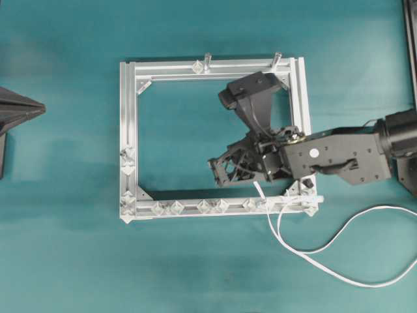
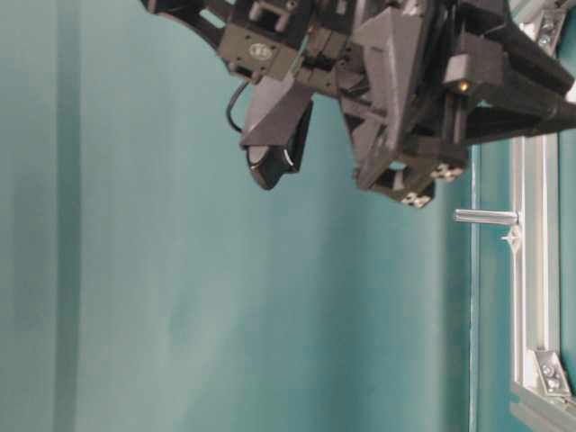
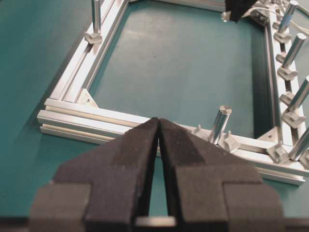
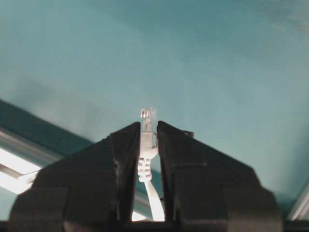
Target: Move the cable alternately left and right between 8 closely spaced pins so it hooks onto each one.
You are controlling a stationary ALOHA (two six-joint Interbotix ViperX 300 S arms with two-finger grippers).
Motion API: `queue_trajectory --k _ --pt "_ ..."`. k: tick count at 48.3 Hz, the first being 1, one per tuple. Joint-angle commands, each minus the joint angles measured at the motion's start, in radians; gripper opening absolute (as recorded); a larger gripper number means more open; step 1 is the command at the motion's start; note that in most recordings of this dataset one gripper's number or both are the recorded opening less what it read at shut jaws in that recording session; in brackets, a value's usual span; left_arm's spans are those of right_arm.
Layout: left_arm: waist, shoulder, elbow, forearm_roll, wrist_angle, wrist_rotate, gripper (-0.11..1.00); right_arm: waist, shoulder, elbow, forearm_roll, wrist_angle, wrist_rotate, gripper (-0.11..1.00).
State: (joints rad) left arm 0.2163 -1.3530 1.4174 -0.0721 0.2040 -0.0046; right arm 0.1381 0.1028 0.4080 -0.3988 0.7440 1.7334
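My right gripper [image 4: 148, 126] is shut on the cable just behind its clear plug [image 4: 148, 116], which pokes out past the fingertips. From overhead, this gripper [image 1: 219, 171] hovers inside the silver frame [image 1: 128, 111], just above its near rail. The white cable [image 1: 260, 192] runs back from it, crosses that rail among the pins [image 1: 204, 206] near the right end, and loops over the table. My left gripper [image 3: 158, 121] is shut on nothing. It sits left of the frame [image 1: 32, 109], facing the left rail.
Two taller metal posts [image 1: 207, 60] [image 1: 276, 60] stand on the far rail. More studs sit on the left rail [image 1: 128, 162]. The right wrist camera [image 1: 251, 91] overhangs the frame's upper right. Slack cable lies on the teal table [image 1: 365, 283] at front right.
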Motion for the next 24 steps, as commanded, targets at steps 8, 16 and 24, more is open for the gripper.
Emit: queue_trajectory --k 8,16,24 --pt "0.005 0.009 -0.011 0.002 -0.008 -0.003 0.09 0.051 0.021 -0.055 0.037 0.0 0.023 0.15" --pt "0.005 0.009 -0.011 0.003 -0.009 -0.003 0.09 0.094 0.035 -0.074 0.041 0.034 0.071 0.15" --pt "0.005 0.008 -0.011 0.002 -0.008 -0.003 0.09 0.12 0.035 -0.086 0.043 0.081 0.107 0.15"
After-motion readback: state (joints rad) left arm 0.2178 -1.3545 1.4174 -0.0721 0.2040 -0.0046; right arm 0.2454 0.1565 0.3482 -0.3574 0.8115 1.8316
